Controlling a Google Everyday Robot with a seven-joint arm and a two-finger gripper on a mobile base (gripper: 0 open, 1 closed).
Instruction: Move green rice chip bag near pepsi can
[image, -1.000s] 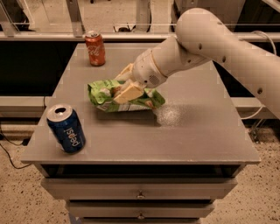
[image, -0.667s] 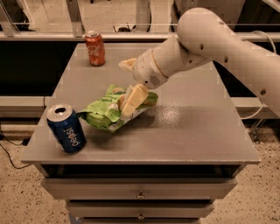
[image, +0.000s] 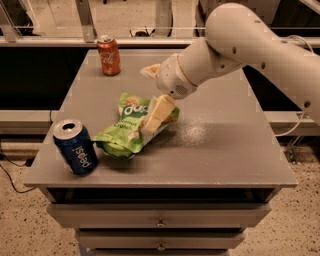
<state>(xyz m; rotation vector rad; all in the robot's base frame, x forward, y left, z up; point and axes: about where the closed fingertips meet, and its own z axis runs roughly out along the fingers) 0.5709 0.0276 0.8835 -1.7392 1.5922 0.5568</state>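
Note:
The green rice chip bag (image: 125, 134) lies flat on the grey table (image: 225, 150), left of centre, its lower left end close to the pepsi can (image: 75, 148). The dark blue pepsi can stands upright at the table's front left corner. My gripper (image: 152, 94) is over the right end of the bag, at the end of the white arm that comes in from the upper right. Its jaws stand apart: the lower finger (image: 156, 115) rests on the bag and the upper finger (image: 149, 70) is clear of it.
An orange-red soda can (image: 108, 55) stands upright at the table's back left. The table has drawers (image: 160, 220) below its front edge. A railing and a lower shelf run behind the table.
The bag has slid left and toward the front, ending close to the pepsi can. The gripper's fingers have spread apart and no longer pinch the bag.

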